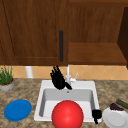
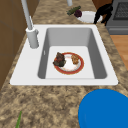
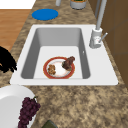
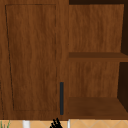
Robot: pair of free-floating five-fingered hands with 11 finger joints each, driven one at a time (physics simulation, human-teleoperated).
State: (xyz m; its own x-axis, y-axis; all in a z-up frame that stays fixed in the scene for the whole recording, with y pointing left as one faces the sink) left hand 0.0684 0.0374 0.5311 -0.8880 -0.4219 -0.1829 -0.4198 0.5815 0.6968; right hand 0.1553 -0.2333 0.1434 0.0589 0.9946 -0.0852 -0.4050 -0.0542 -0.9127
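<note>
the cabinet door [image 1: 32,32] is closed, its handle [image 1: 61,45] just above the left hand [image 1: 58,78], which hovers with fingers spread, holding nothing; a hasty reach may knock the faucet [image 1: 68,76]. the right hand [image 1: 96,114], fingers hanging loosely, empty, beside the white plate [image 1: 115,120], could nudge it.

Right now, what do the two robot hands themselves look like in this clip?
Both are plain matte black, human-shaped, with slim fingers and a thumb. The left robot hand and the right robot hand each end at the wrist: no arm, sleeve or cable follows. No markings, logos or coloured parts show on either; they read as solid dark shapes.
</note>
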